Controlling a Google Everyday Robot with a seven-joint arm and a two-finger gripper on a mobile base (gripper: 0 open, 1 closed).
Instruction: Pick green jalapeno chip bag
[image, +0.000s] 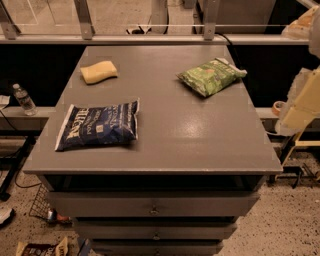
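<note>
The green jalapeno chip bag (211, 76) lies flat on the grey cabinet top (170, 130), at the back right and close to the right edge. It is light green and crinkled, with darker green and white print. My gripper (298, 102) shows as a pale shape at the right edge of the camera view. It is off the table's right side, to the right of the green bag and a little nearer to me, and well apart from it. Nothing is seen held in it.
A larger dark blue bag (98, 125) with white lettering lies at the front left. A pale yellow sponge-like block (99, 72) sits at the back left. Drawers (154, 205) run below the front edge. A rail (150, 38) runs behind, and a water bottle (24, 99) stands far left.
</note>
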